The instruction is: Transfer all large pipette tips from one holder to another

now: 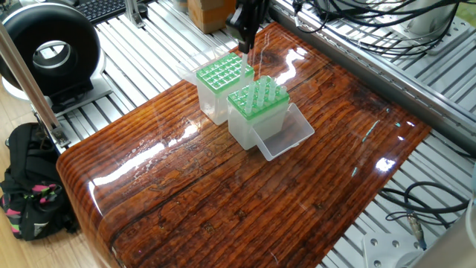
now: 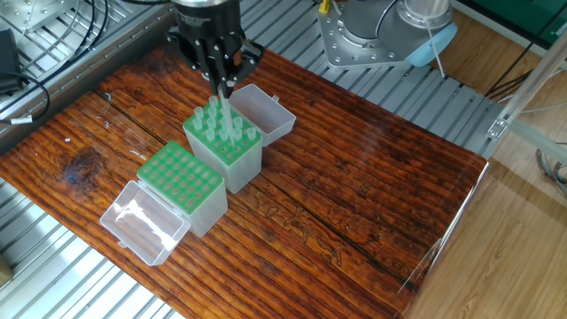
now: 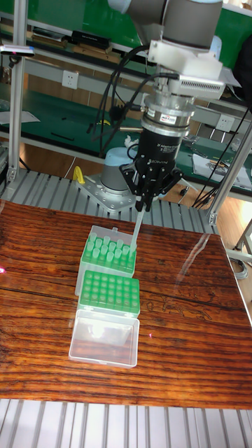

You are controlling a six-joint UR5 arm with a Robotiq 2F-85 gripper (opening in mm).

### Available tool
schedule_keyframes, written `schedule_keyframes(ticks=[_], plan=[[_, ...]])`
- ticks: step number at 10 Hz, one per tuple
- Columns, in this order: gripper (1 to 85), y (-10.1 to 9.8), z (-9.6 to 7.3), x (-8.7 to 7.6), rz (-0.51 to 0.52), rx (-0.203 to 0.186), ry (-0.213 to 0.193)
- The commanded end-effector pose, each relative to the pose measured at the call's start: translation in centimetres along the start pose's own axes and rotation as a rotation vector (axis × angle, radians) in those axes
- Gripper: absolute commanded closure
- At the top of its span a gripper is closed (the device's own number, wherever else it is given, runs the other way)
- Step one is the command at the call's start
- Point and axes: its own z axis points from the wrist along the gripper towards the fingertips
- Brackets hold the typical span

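Observation:
My gripper [image 2: 222, 83] [image 3: 142, 205] [image 1: 248, 33] hangs above the holder partly filled with large pipette tips [image 2: 223, 135] [image 3: 108, 252] [image 1: 257, 98]. It is shut on one translucent tip [image 2: 227, 115] [image 3: 136, 232] that points straight down. That tip's point sits at about the height of the tops of the other tips, over the rack's far side. Right beside this rack stands a second holder [image 2: 182, 180] [image 3: 109, 292] [image 1: 220, 74], its green grid of holes showing no tips.
Each holder has a clear hinged lid lying open on the wooden table: one lid [image 2: 143, 221] [image 3: 104, 339] by the second holder, the other lid [image 2: 265, 111] [image 1: 285, 134] by the partly filled one. The robot base [image 2: 381, 31] and cables [image 1: 372, 22] flank the table.

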Motion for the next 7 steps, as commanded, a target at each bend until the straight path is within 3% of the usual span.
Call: schedule_keyframes(ticks=[1, 3, 7], plan=[[83.7, 0.3, -1.2, -0.8, -0.004, -0.030, -0.046], [83.7, 1.0, -1.5, -2.7, -0.015, -0.066, -0.116], [84.7, -0.2, -2.1, -5.1, -0.073, -0.026, -0.212]])
